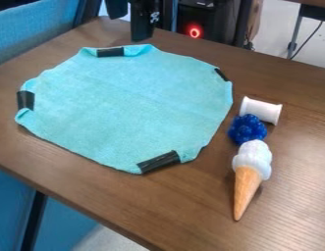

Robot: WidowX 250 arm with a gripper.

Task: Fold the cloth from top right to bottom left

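Well, one turquoise cloth (pixel 125 105), four black strips (pixel 158 162) (tape, perhaps), one gripper (pixel 129 28)

Brown table (pixel 191 211): turquoise cloth (pixel 125 105) being supported, mostly flat; black strips (pixel 158 162) being borne at four edges, some turned in. Gripper (pixel 141 29) being held near the cloth's top edge. To the right, white spool (pixel 261 110), dark-blue cluster (pixel 247 129) and toy ice-cream cone (pixel 247 184) being supported in line, cone tip being pointed toward view's bottom.
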